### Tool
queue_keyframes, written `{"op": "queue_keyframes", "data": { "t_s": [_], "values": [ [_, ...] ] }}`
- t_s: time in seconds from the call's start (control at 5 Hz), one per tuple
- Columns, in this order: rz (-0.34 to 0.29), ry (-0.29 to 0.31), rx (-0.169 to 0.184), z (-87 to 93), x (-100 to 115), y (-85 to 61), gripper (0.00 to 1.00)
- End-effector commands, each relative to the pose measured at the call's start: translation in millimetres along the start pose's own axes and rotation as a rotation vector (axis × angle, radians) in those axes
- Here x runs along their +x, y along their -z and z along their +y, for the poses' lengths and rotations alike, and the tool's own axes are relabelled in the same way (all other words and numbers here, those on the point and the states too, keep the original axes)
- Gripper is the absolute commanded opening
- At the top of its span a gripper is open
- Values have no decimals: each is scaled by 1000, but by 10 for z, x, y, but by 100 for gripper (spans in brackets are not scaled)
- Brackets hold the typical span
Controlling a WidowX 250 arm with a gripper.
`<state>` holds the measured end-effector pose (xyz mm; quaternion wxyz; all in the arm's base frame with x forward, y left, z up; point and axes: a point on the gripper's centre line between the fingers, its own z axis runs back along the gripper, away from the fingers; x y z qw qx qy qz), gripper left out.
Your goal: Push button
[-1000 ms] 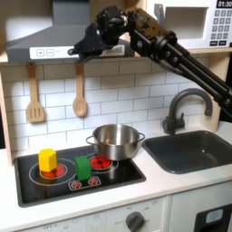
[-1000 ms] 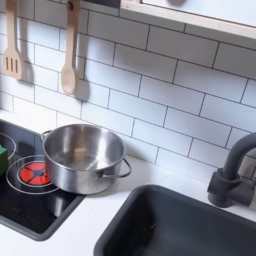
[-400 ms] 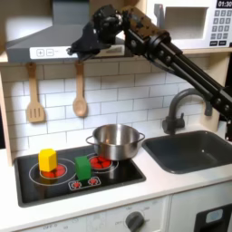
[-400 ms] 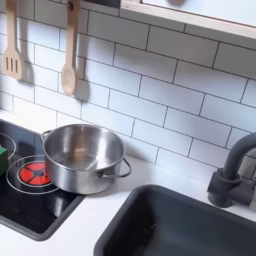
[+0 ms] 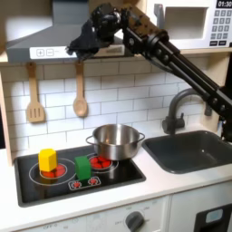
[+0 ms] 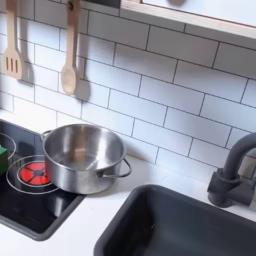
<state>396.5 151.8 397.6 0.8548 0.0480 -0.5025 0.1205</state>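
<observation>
so I've got my gripper (image 5: pixel 76 43) up top-center in the first exterior view, can't tell if my jaws are open, hovering still by the hood's button panel (image 5: pixel 48 52) just below-left, so I reckon next is nudging down-left onto a button.

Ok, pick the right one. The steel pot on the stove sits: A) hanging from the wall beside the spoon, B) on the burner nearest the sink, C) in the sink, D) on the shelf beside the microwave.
B: in the first exterior view the steel pot rests on the stove, over the red burner closest to the sink, empty and upright.
</observation>
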Motion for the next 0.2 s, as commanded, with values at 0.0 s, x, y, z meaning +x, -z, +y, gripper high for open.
{"op": "queue_keyframes", "data": {
  "t_s": [0.0],
  "values": [
    [1, 11, 9, -22, 3, 6, 0]
  ]
}}
